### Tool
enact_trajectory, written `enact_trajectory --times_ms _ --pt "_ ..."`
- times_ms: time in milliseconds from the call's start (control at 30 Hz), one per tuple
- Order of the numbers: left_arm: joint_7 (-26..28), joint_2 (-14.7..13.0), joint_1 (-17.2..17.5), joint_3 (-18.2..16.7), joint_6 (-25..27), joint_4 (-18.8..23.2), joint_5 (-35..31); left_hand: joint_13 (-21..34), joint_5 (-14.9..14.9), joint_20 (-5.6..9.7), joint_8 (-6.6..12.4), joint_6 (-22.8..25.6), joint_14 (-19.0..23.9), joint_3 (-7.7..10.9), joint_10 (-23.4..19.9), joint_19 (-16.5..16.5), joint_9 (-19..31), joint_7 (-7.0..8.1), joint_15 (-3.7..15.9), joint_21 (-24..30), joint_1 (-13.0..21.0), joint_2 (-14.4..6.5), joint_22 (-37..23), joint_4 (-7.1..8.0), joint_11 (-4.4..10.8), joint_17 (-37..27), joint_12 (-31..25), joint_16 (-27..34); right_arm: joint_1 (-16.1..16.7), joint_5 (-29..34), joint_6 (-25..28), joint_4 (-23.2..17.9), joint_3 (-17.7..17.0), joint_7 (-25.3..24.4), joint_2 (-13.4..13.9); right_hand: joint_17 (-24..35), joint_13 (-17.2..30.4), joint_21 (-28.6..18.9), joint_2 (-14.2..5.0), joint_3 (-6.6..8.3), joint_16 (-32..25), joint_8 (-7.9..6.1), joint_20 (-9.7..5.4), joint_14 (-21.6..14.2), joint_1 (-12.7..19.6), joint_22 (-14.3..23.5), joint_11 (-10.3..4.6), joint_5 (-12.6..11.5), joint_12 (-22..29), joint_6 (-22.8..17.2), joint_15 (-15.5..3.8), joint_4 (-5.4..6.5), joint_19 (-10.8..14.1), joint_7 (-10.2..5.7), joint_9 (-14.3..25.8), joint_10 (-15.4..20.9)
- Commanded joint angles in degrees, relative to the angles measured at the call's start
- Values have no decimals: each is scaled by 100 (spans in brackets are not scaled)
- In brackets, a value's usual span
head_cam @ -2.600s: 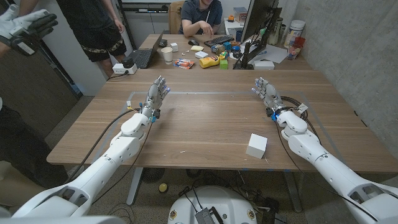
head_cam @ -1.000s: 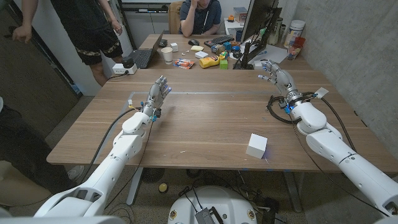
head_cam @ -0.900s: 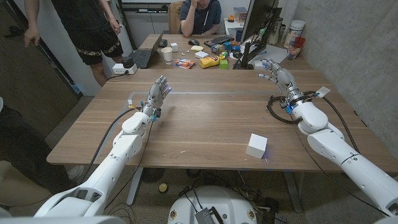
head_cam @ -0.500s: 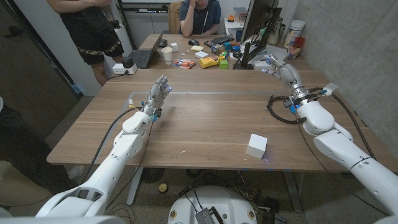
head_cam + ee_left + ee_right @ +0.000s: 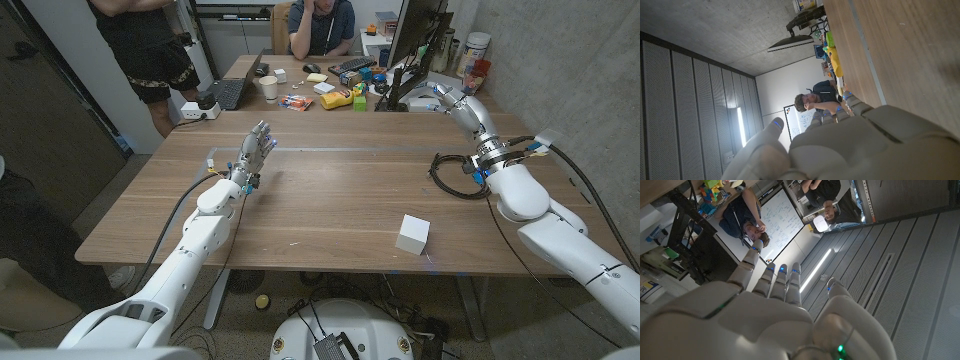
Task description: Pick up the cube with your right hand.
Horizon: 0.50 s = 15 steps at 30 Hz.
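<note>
A white cube (image 5: 412,234) stands on the wooden table (image 5: 340,200) near its front edge, right of the middle. My right hand (image 5: 463,105) is raised above the table's far right part, well behind the cube, fingers stretched out and holding nothing; its palm fills the right wrist view (image 5: 775,320). My left hand (image 5: 255,150) stands upright over the table's left part, fingers apart and empty, and its palm shows in the left wrist view (image 5: 840,145).
A second table (image 5: 320,85) behind carries a laptop, a cup, a monitor and small clutter. One person sits at it and another stands at the back left. Black cables (image 5: 450,170) loop beside my right wrist.
My right arm has lifted and swung back and to the right, away from the cube. The left arm and the cube have not moved. The standing person has shifted.
</note>
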State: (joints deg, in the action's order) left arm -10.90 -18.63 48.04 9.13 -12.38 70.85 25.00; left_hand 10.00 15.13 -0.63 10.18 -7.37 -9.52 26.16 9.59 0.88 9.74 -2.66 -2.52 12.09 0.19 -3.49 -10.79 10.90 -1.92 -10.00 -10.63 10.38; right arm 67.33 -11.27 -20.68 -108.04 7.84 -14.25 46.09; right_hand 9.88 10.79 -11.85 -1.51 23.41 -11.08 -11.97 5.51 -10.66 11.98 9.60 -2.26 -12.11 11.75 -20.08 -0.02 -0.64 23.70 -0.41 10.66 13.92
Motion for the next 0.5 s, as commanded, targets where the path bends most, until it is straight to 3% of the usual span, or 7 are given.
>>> enact_trajectory --times_ms 33,500 --pt "-60 25 -47 14 9 -43 -31 18 28 -30 25 -26 -168 -1 55 -7 30 0 3 25 1 -652 -12 2 3 -26 -22 28 752 943 271 -751 -535 -544 3 5 15 13 -44 29 3 -35 20 -57 76 11 -29 -24 3 -55 6 -37 49 23 13 56" --pt "-110 43 -84 14 9 -96 -45 18 28 -29 25 -25 -168 -8 50 -8 29 1 -1 25 0 -650 -12 2 1 -26 -25 29 1473 1838 496 -1419 -1075 -769 -338 5 17 25 -89 47 8 -19 18 -86 103 10 -62 -31 -8 -72 -21 -66 84 -47 13 83"
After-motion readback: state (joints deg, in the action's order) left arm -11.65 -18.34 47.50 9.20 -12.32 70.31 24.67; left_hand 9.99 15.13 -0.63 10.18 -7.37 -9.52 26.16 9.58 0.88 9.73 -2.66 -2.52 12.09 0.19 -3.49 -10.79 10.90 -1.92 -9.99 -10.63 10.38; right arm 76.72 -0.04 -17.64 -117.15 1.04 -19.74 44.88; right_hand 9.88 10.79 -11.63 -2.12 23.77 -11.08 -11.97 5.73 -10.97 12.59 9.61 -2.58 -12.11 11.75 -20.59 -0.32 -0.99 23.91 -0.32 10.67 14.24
